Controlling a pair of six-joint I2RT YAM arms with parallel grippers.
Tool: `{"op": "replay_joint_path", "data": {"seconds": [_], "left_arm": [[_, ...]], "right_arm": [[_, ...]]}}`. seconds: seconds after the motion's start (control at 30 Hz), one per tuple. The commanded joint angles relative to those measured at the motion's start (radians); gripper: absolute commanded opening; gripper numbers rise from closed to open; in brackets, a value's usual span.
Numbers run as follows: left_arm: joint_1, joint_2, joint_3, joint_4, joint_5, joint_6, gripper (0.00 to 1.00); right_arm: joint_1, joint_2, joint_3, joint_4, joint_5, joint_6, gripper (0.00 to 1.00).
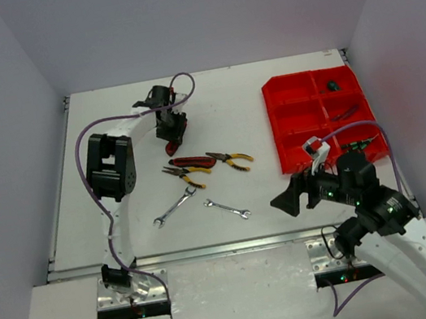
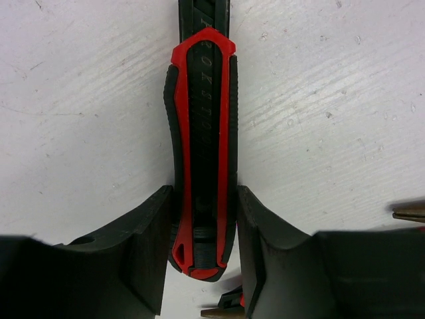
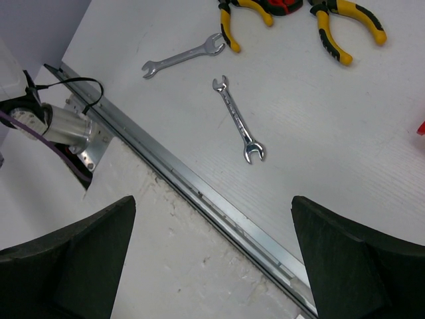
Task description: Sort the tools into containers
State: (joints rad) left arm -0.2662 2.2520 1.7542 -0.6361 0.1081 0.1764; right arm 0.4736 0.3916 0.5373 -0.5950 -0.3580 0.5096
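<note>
2 matte black fingers (image 2: 133,266) — left claw (image 2: 204,199) — grip a curved red-black handle (image 2: 202,119).

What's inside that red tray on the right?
In the red tray, small dark tools lie in the right-side compartments, too small to identify. The right arm hides its near edge.

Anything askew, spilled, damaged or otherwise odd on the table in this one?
Nothing stands out. The red tray sits flat. The wrenches and yellow pliers lie loose on the table, awaiting sorting. The red-black handle sits straight inside the left tool.
</note>
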Motion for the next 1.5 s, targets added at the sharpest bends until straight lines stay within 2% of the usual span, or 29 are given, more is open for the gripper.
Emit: {"op": "replay_joint_path", "data": {"seconds": [0.0, 0.13, 0.23, 0.37, 0.43, 0.53, 0.6, 0.67, 0.77, 0.97, 1.07, 1.1, 1.2, 1.3, 1.47], "left_arm": [[-0.01, -0.032, 0.004, 0.039, 0.018, -0.054, 0.0], [-0.013, -0.158, -0.023, 0.086, 0.023, -0.125, 0.0], [-0.026, -0.354, -0.114, 0.165, 0.1, -0.226, 0.0], [-0.083, -0.555, -0.343, 0.359, 0.273, -0.316, 0.0], [-0.122, -0.669, -0.444, 0.458, 0.405, -0.414, 0.0], [-0.187, -0.746, -0.543, 0.549, 0.502, -0.492, 0.0], [-0.234, -0.787, -0.581, 0.581, 0.507, -0.514, 0.0], [-0.294, -0.859, -0.646, 0.665, 0.497, -0.563, 0.0], [-0.318, -0.932, -0.704, 0.714, 0.471, -0.617, 0.0], [-0.349, -0.986, -0.772, 0.747, 0.452, -0.667, 0.0], [-0.397, -0.992, -0.793, 0.748, 0.397, -0.674, 0.0], [-0.408, -0.993, -0.796, 0.749, 0.38, -0.675, 0.0], [-0.445, -0.981, -0.8, 0.757, 0.344, -0.679, 0.0], [-0.449, -0.967, -0.794, 0.763, 0.338, -0.686, 0.0], [-0.45, -0.961, -0.783, 0.763, 0.291, -0.681, 0.0]], "right_arm": [[0.0, 0.012, -0.02, 0.105, -0.03, 0.036, 0.99], [0.0, 0.053, -0.049, 0.218, -0.028, 0.114, 0.99], [0.0, 0.127, -0.031, 0.33, -0.034, 0.187, 0.99], [0.0, 0.242, 0.028, 0.492, -0.043, 0.284, 0.99], [0.001, 0.338, 0.084, 0.559, -0.044, 0.316, 0.99], [0.002, 0.466, 0.178, 0.602, -0.041, 0.342, 0.99], [0.001, 0.513, 0.199, 0.626, -0.021, 0.354, 0.98], [0.003, 0.553, 0.235, 0.634, 0.086, 0.349, 0.89], [0.002, 0.576, 0.271, 0.612, 0.174, 0.333, 0.85], [0.002, 0.585, 0.285, 0.626, 0.194, 0.351, 0.77], [0.006, 0.634, 0.304, 0.628, 0.183, 0.356, 0.62], [0.007, 0.638, 0.316, 0.627, 0.18, 0.358, 0.61], [0.022, 0.681, 0.349, 0.603, 0.188, 0.355, 0.61], [0.028, 0.673, 0.342, 0.607, 0.203, 0.357, 0.57], [0.028, 0.636, 0.299, 0.626, 0.193, 0.362, 0.58]]}}
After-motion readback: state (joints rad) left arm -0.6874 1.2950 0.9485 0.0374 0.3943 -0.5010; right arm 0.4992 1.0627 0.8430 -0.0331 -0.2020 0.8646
